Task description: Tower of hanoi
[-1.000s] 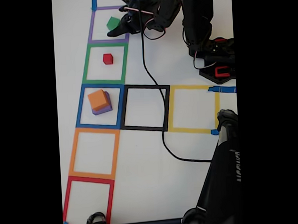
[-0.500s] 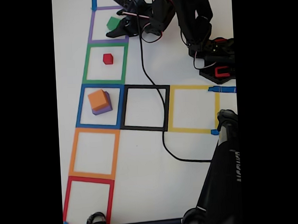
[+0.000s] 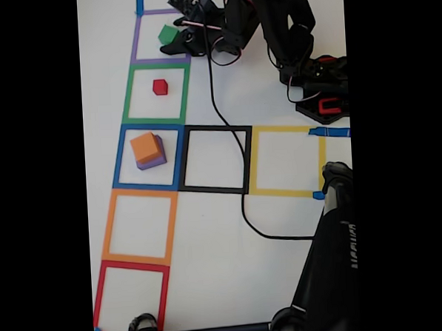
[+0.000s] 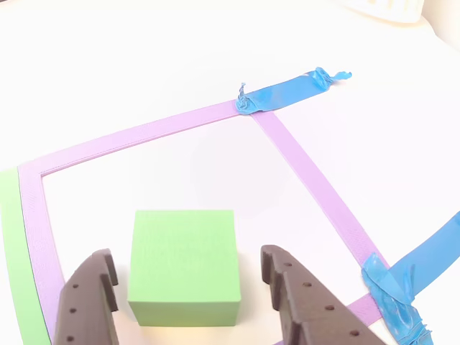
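Observation:
A green cube (image 3: 168, 34) sits inside the purple tape square (image 3: 136, 38) at the top of the fixed view. My gripper (image 3: 183, 41) is just right of it there. In the other view the green cube (image 4: 184, 264) lies between my two dark fingers (image 4: 88, 302), with a gap on each side. The gripper (image 4: 187, 260) is open around the cube and touches neither face. A red cube (image 3: 160, 86) rests in the green tape square. An orange cube (image 3: 146, 146) is stacked on a purple cube (image 3: 153, 162) in the blue tape square.
Black (image 3: 215, 160), yellow (image 3: 286, 160), orange (image 3: 138, 226) and red (image 3: 131, 296) tape squares hold nothing. A black cable (image 3: 226, 128) runs from the arm across the black square. The arm's base (image 3: 319, 86) is at the upper right, and a dark stand (image 3: 327, 271) rises at the lower right.
The arm has shifted slightly toward the top of the fixed view, with the gripper staying beside the green cube. None of the cubes has moved.

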### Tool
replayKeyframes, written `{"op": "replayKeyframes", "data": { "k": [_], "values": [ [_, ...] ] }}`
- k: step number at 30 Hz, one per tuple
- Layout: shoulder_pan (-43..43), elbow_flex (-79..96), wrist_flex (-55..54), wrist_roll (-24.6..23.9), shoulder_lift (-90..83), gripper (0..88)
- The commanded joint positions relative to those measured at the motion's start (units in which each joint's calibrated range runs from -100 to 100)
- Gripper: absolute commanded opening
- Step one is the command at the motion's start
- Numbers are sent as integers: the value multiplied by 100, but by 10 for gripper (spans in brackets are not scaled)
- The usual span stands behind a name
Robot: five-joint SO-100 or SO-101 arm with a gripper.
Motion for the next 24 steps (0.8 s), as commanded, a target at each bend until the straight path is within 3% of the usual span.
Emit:
{"op": "replayKeyframes", "data": {
  "k": [1,18,24],
  "values": [
    [-69,-146,-132,0,-19,176],
    [-251,-155,-2,0,-269,39],
    [-529,-155,1317,0,-1626,25]
  ]
}}
